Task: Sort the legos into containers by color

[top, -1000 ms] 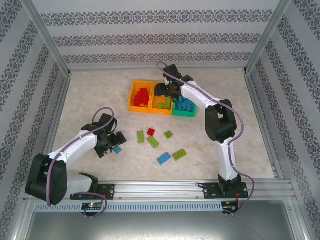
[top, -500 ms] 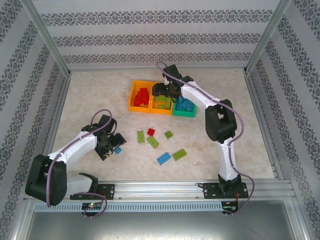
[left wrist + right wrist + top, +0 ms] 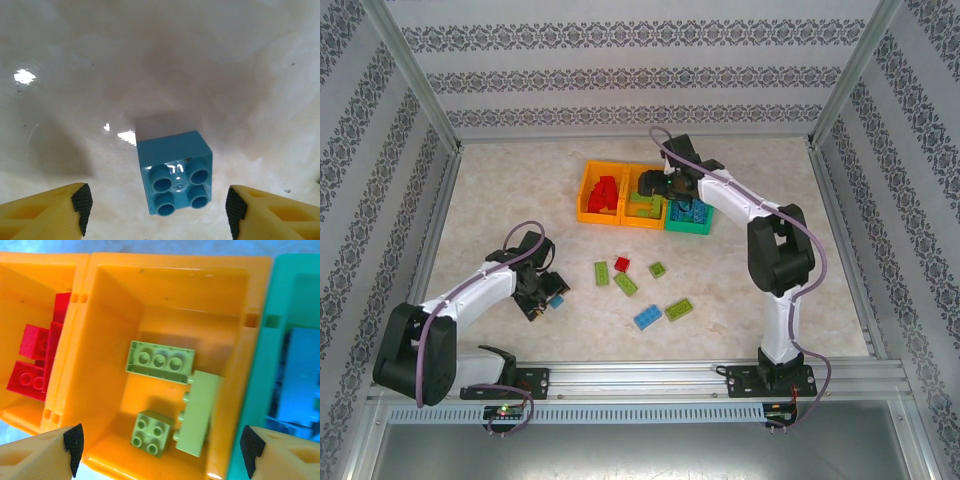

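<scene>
The left pincer (image 3: 158,205) is open, its 2 fingers straddling a blue lego (image 3: 175,170) on the worktop (image 3: 150,60), with a gap on each side. The right pincer (image 3: 163,442) hangs wide open and empty over the middle orange container (image 3: 115,330), which holds 3 lime legos (image 3: 160,360). Red legos (image 3: 30,340) lie in the neighbouring orange container (image 3: 30,285).

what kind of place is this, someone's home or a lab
Probably a lab test cell: an aluminium frame boxes in the table, patterned panels stand as walls, and the left arm and right arm are bolted to its near rail.
</scene>
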Controlling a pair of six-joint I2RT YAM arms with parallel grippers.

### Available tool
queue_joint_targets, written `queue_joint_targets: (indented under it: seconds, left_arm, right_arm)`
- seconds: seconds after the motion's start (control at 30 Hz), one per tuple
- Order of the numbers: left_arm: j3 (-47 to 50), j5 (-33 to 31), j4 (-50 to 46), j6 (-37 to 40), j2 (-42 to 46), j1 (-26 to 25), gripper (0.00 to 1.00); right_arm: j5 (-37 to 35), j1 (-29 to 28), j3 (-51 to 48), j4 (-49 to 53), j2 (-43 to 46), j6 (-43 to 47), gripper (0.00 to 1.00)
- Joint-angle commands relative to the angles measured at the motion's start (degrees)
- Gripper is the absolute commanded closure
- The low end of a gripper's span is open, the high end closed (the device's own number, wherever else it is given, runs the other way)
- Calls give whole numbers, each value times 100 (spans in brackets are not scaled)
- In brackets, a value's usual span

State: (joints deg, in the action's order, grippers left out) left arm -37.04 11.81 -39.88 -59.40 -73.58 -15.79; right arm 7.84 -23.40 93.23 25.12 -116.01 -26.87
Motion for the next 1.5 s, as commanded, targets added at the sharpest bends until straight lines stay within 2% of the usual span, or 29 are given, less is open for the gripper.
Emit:
queue_joint_targets:
  seconds: [0.0, 0.2, 0.33, 0.5, 0.6, 0.77, 0.97, 1.13, 1.27, 1.47]
  left_arm:
    - [-134, -7, 14, 15, -148, -75, 33]
    - [-193, -81, 136, 137, -371, -132, 50]
    - [-282, -126, 225, 208, -462, -161, 63]
    - [-535, -255, 334, 382, -514, -206, 70]
    - [-932, -267, 622, 542, -649, -307, 71]
    - [-2440, -3, 1006, 1209, -1566, -709, 71]
    - [-5188, 878, 1053, 2252, -3419, -1250, 73]
    - [-7232, 1428, 912, 2752, -4733, -1549, 73]
    - [-8381, 1883, 937, 2855, -5572, -1692, 73]
    - [-9273, 2175, 950, 2577, -6446, -1743, 72]
  right_arm:
    - [-367, 117, -347, -136, 499, -56, 15]
    - [-1012, 390, -1112, -251, 1271, 92, 13]
    - [-1117, 818, -1727, -316, 1800, 80, 12]
    - [-1067, 1270, -2402, -209, 2292, 239, 12]
    - [-1274, 1312, -2831, -142, 2564, 284, 12]
    - [-1358, 1341, -3451, -139, 2939, 130, 11]
    - [-1261, 1370, -4102, -227, 3501, -223, 11]
    - [-1010, 1382, -4633, -219, 3965, -236, 11]
    - [-567, 1358, -4935, -122, 4163, -100, 12]
    - [-308, 1291, -5356, -94, 4508, -172, 13]
